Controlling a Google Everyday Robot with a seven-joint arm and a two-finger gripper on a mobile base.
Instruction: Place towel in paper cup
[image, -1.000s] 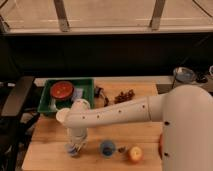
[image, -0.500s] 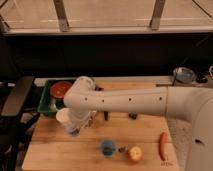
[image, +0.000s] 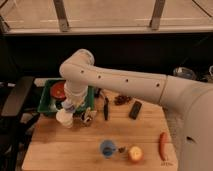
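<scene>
The white paper cup (image: 63, 119) stands upright on the wooden table, just in front of the green bin. My gripper (image: 70, 107) points down right above the cup's rim, at the end of the white arm that reaches in from the right. It is shut on the small grey-blue towel (image: 70, 105), which hangs at the mouth of the cup. The forearm hides part of the gripper.
A green bin (image: 49, 102) holding a red bowl (image: 59, 90) sits at the back left. A small blue cup (image: 106, 147), an apple (image: 134, 154) and a red chili (image: 161, 145) lie along the front. Two black objects (image: 135, 109) and a brown snack (image: 121, 100) lie mid-table.
My gripper rose from the table's front left with the towel and moved back to the paper cup. The arm swung up and away from the table front.
</scene>
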